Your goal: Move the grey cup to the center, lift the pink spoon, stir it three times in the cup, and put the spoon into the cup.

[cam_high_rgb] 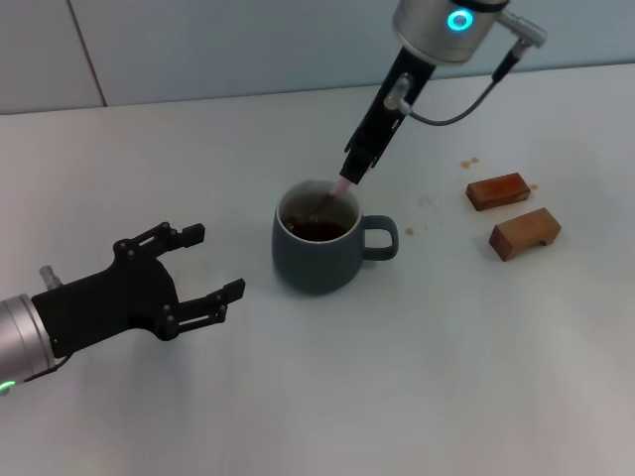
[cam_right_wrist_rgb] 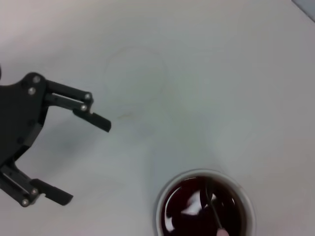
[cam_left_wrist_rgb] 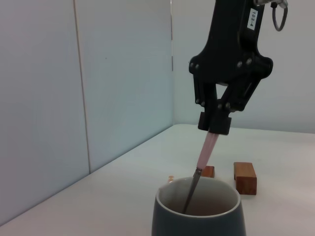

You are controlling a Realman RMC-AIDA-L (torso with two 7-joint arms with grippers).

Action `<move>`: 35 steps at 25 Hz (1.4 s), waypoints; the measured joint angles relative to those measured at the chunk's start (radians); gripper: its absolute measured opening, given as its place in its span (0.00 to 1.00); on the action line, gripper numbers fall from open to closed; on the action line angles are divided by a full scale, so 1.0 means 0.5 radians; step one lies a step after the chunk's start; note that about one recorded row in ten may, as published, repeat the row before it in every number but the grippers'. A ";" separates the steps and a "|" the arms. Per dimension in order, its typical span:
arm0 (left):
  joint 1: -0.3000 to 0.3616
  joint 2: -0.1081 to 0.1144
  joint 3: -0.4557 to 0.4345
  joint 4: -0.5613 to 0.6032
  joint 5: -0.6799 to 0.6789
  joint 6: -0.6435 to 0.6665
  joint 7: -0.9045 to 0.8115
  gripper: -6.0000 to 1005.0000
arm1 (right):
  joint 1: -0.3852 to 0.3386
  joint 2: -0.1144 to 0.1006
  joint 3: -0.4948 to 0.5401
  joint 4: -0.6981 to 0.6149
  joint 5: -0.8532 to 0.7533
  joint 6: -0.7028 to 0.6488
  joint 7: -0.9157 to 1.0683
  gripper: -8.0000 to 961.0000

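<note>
The grey cup stands near the middle of the white table, handle pointing right, with dark brown liquid inside. It also shows in the left wrist view and the right wrist view. My right gripper hangs just above the cup's far rim, shut on the pink spoon. The spoon tilts down into the cup, its pink handle in the gripper and its metal bowl in the liquid. My left gripper is open and empty, a short way left of the cup.
Two brown wooden blocks lie to the right of the cup, with small brown spots on the table near them. A pale wall runs along the far edge of the table.
</note>
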 joint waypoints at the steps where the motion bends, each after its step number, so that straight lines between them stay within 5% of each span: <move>1: 0.000 0.000 0.000 0.000 0.000 0.000 0.000 0.85 | -0.016 -0.001 0.025 -0.020 0.004 -0.016 -0.014 0.29; 7: -0.019 0.003 0.000 0.000 -0.002 -0.013 0.000 0.85 | -0.326 0.070 -0.021 -0.533 0.088 -0.121 -0.052 0.29; 11: -0.042 0.001 -0.004 0.000 -0.002 -0.017 -0.021 0.85 | -0.652 0.065 -0.100 -0.942 0.373 -0.104 -0.051 0.30; 16: -0.065 0.001 -0.013 0.000 -0.002 -0.020 -0.042 0.85 | -1.244 0.063 -0.083 -1.380 0.891 -0.001 -0.341 0.39; 22: -0.073 0.000 -0.015 0.000 -0.001 -0.026 -0.070 0.85 | -1.913 0.069 -0.059 -1.477 1.459 0.136 -0.910 0.50; 24: -0.072 -0.001 -0.009 -0.004 -0.002 -0.029 -0.072 0.85 | -2.063 0.076 -0.052 -1.430 1.530 0.155 -1.087 0.74; 28: -0.070 -0.006 -0.009 -0.075 -0.002 -0.039 -0.073 0.85 | -2.204 0.073 0.009 -1.249 1.637 0.161 -1.314 0.83; 35: -0.053 -0.008 0.065 -0.130 -0.003 -0.030 -0.074 0.85 | -2.176 0.063 0.185 -0.932 1.661 0.117 -1.502 0.88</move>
